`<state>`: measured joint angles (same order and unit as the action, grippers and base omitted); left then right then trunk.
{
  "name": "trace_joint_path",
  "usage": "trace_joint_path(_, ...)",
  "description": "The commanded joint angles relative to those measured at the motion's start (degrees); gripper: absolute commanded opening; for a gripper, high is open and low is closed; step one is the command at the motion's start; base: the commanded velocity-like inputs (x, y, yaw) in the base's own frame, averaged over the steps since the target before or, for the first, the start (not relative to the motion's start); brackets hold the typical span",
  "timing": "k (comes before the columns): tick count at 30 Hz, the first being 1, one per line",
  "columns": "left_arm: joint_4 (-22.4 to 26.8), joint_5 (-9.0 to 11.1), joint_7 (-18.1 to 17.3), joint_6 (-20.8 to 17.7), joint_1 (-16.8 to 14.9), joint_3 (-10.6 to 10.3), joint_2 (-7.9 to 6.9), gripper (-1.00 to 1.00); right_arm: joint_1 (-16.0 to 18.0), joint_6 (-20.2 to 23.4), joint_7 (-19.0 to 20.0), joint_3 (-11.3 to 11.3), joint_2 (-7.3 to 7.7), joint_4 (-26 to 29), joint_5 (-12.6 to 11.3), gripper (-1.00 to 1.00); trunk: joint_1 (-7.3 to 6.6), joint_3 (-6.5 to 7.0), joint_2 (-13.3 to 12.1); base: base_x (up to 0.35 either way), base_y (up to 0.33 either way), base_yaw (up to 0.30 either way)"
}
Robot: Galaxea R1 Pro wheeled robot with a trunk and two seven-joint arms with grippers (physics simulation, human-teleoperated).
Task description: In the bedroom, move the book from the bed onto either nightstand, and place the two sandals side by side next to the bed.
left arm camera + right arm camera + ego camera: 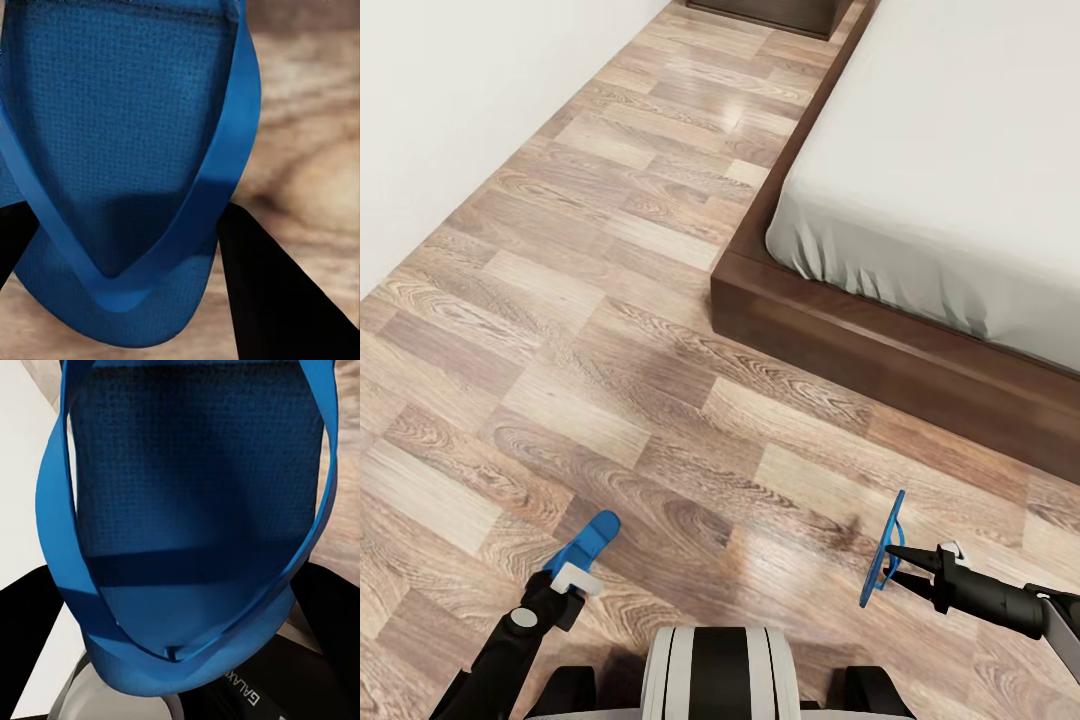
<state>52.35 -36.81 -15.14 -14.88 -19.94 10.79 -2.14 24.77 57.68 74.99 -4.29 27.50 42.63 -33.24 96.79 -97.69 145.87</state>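
Note:
My left gripper (pixel 572 575) is shut on one blue sandal (pixel 588 540), held low over the floor at the lower left. In the left wrist view that sandal (pixel 127 112) fills the space between the black fingers (pixel 277 300), straps facing the camera. At the lower right, my right gripper (pixel 895 556) is shut on the other sandal (pixel 884 548), which hangs on edge above the floor. Its sole and straps (pixel 195 472) show close up in the right wrist view. The bed (pixel 960 150) lies at the upper right. The book is out of view.
Wood-plank floor (pixel 610 330) runs between a white wall (pixel 450 110) on the left and the bed's dark wooden frame (pixel 840 340). A dark brown cabinet (pixel 765 12), which looks like the nightstand, stands by the bed's far end.

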Motion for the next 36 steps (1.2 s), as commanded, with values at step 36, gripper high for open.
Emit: trace_joint_path(36,0.16,-0.72,-0.68,-0.17,-0.01,0.02,0.12,-1.0,0.01,0.33,0.13,-0.02,0.02,0.0,-0.07,-1.0,-0.16,1.3,-0.07,0.0,0.0,0.0)
